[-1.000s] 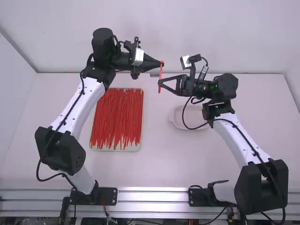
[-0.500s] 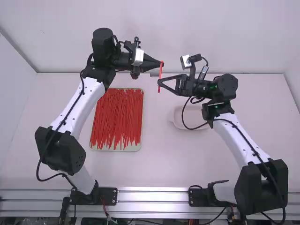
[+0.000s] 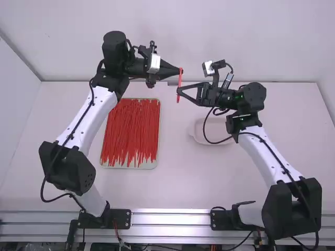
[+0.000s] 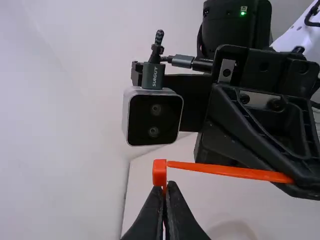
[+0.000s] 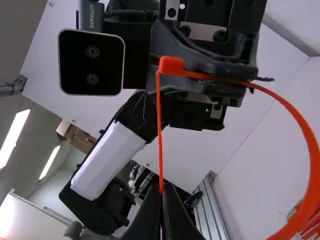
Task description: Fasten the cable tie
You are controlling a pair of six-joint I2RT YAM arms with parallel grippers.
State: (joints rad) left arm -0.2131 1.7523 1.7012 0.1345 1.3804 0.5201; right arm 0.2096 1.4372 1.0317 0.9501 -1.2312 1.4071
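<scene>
Both arms hold 1 red cable tie (image 3: pixel 179 84) in the air above the far part of the worktop (image 3: pixel 183 172), between the tray (image 3: pixel 129 167) of spare ties (image 3: pixel 131 130) and the right arm. The left end effector (image 3: pixel 179 69) is clenched on it right beside the square head (image 4: pixel 159 171), and the right end effector (image 3: pixel 179 98) is pinched on the thin tail end. The stretch between the 2 runs straight and taut. Its long axis lies almost up and down the high view, leaning slightly, with the head at the upper end and the tail pointing down toward the arms' bases. I cannot tell how much of that is height and how much is depth. A curved red band (image 5: pixel 305 135) swings out past the left end effector in the right wrist view. It looks like the rest of the strap looped round, but I cannot tell whether the tail is through the head. The likely trouble is the tail, which is narrow and slick and held only at its tip, so a hard pull could slide it free. A pull off the strap's line could twist the head in the left pinch and jam the strap. The 2 end effectors are close together, so a small misjudgement might knock them together and drop the tie.
</scene>
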